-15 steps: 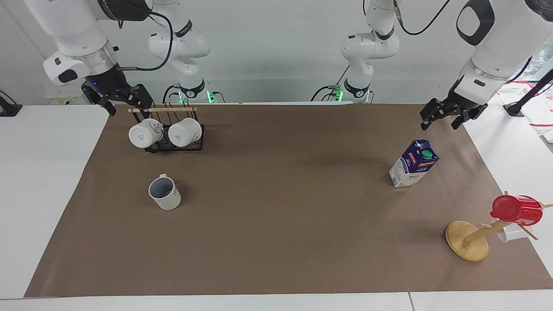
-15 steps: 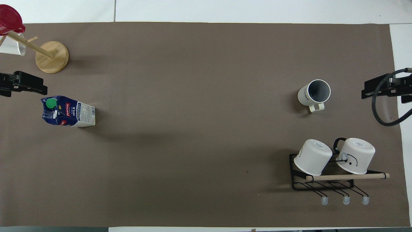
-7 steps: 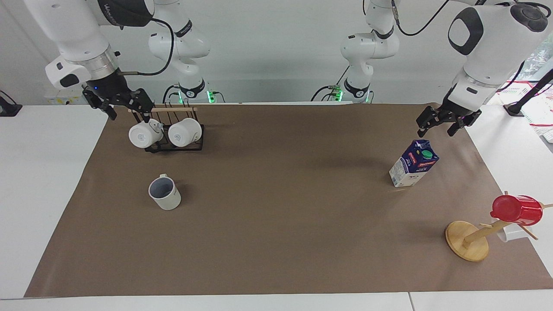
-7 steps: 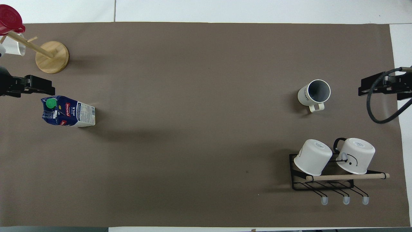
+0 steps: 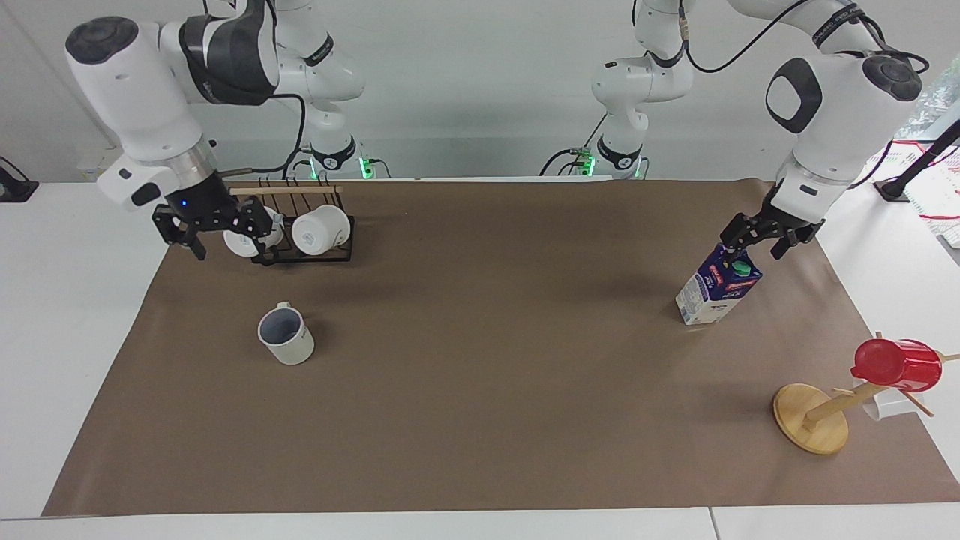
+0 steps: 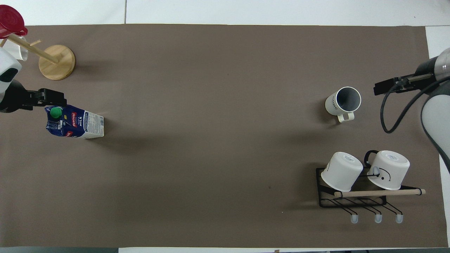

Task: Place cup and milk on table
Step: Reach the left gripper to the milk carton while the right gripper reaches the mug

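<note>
Hovering open — left claw [image 5: 761,241] over milk [image 5: 718,286].

The counter [image 5: 487,420] lies open mid-span; a mug rack [image 5: 304,232] crowds the cup [image 5: 286,337], a peg stand [image 5: 814,416] flanks the milk [image 5: 718,285].

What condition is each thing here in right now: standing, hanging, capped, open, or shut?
milk: upright on the sheet, green cap on.
cup: upright, mouth up, empty.
two white mugs: tipped on the black rack.
red cup: hung on the wooden stand.
left gripper: open, over the milk.
right gripper: open, by the cup.
</note>
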Robot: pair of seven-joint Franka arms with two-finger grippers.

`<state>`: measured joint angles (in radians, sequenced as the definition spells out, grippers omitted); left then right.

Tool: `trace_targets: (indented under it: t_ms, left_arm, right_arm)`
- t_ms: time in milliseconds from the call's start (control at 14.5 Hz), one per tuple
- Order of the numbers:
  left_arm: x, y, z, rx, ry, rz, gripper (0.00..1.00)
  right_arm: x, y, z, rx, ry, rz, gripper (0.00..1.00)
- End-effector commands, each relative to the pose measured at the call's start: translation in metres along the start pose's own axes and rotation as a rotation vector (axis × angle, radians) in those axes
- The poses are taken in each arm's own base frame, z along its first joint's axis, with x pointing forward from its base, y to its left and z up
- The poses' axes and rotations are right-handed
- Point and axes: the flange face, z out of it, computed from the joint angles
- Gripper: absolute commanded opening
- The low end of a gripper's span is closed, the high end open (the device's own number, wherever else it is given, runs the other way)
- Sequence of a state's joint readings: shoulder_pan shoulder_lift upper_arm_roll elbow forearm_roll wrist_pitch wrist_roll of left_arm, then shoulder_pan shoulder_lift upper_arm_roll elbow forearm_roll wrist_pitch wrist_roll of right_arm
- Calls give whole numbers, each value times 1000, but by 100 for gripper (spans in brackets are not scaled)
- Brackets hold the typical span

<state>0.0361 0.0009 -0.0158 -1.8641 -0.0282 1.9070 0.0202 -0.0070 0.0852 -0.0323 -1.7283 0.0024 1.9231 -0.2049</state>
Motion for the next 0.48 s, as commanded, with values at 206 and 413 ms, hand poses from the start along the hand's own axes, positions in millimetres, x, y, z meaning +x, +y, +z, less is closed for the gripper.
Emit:
trace_targets:
  t_ms: [206, 413]
  left_arm:
    - [-15, -7, 34, -1, -17, -8, 100]
    - [-14, -8, 45, 0, -3, -15, 100]
  right_arm:
    - [40, 21, 108, 8, 43, -87, 100]
    - [34, 10, 166, 49, -21, -135, 100]
